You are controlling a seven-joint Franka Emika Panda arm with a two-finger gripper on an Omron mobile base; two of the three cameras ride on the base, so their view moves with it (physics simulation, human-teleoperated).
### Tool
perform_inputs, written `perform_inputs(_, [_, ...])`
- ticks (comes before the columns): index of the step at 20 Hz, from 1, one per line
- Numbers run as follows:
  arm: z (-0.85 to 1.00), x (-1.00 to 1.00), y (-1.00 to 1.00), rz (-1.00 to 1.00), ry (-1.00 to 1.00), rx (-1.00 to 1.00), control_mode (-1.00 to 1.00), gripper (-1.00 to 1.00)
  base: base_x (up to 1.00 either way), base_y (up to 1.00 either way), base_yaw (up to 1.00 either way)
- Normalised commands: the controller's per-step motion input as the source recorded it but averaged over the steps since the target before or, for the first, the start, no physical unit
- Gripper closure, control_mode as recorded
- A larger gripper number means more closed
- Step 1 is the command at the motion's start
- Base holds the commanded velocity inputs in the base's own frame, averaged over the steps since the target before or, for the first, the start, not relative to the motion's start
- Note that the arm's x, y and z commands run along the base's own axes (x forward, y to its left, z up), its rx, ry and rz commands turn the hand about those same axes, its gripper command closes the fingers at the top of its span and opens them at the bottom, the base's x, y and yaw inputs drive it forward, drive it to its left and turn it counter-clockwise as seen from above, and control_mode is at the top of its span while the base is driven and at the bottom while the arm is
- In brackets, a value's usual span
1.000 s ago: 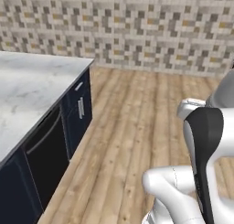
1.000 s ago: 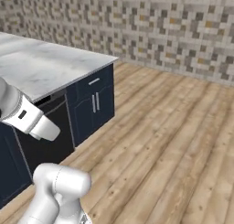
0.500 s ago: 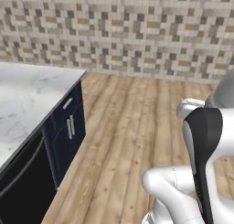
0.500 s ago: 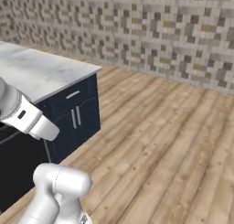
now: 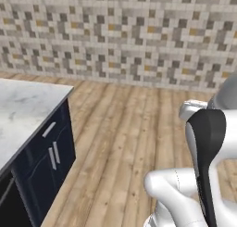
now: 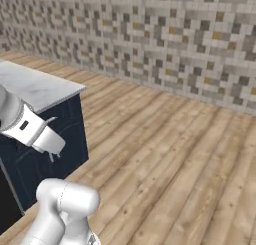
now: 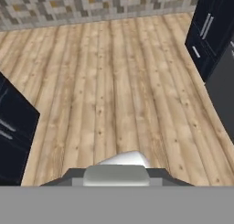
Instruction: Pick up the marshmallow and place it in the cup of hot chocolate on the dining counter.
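A marble counter (image 5: 21, 110) sits at the left edge of both base views, its top over a drawer cabinet (image 5: 46, 159) (handles on the front facing the floor). Wooden floor (image 5: 125, 129) runs from its right side back to a tiled wall (image 5: 120, 36). In the hand view, cabinets (image 7: 212, 26) stand at both side edges, floor between them.
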Motion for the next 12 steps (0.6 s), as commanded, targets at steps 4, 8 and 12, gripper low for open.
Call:
perform_inputs(4, [0.0,0.0,0.0,0.0,0.0,0.0,1.0,1.0,1.0,-0.27,0.03])
perform_inputs(8, [0.0,0.0,0.0,0.0,0.0,0.0,1.0,1.0,1.0,-0.23,0.04])
perform_inputs(12, [0.0,0.0,0.0,0.0,0.0,0.0,1.0,1.0,1.0,-0.02,0.14])
